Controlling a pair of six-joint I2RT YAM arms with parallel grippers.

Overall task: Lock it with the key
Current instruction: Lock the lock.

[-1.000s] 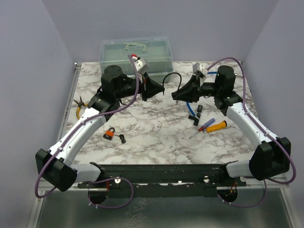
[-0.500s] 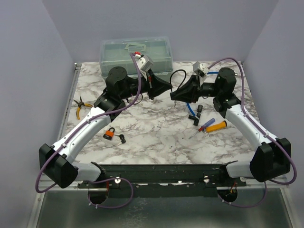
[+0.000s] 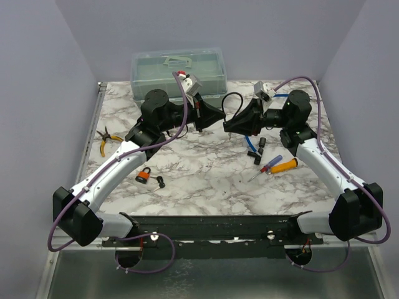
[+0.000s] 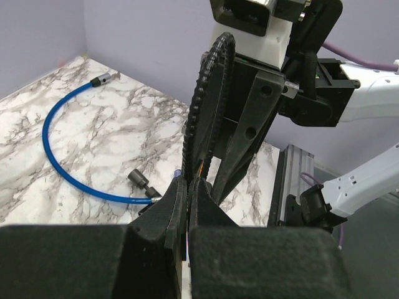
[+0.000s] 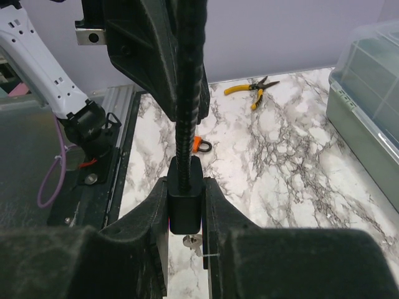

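A black cable lock hangs between my two grippers above the back middle of the table. My right gripper is shut on its black lock body. A small silver key shows just under that body. The ribbed black cable runs from the body in a loop to my left gripper. The left jaws are pressed together at the cable's lower end; the contact itself is hidden. The two grippers point at each other, tips nearly touching.
A small orange padlock and a black piece lie front left. Yellow pliers sit at the left edge. A blue tube and two screwdrivers lie right. A clear plastic box stands at the back.
My left arm has moved a little to the right, bringing its gripper and the cable's end closer to the right gripper. The right arm has barely moved.
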